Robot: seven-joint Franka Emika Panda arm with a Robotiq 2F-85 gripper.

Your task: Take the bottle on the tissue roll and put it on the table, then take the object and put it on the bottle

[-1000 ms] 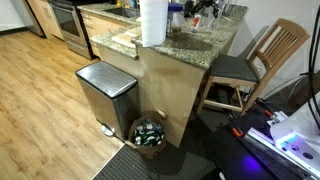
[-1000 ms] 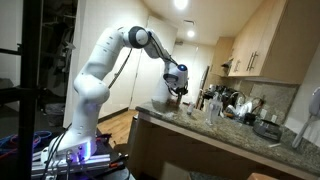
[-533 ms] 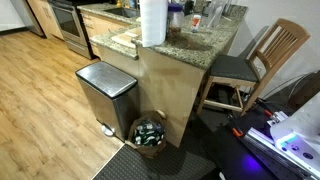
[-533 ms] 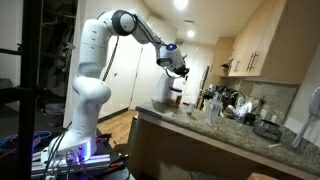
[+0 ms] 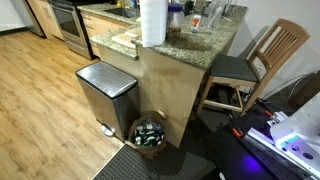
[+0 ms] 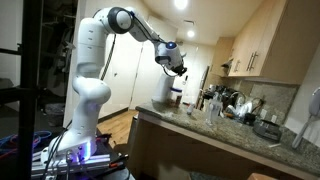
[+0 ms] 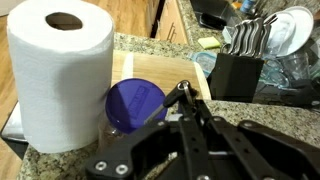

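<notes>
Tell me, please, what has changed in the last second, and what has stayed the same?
The arm lifted the gripper up from well above the table; it is still moving now. It stays shut, and I see nothing taken or let go. The tissue roll, the blue-topped container beside it and the pedal bin stayed in place.

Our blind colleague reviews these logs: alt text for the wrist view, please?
Shut black gripper fills the foreground; past it, a blue round container sits beside an upright white tissue roll on the granite counter. A black cutlery holder stands further back.
</notes>
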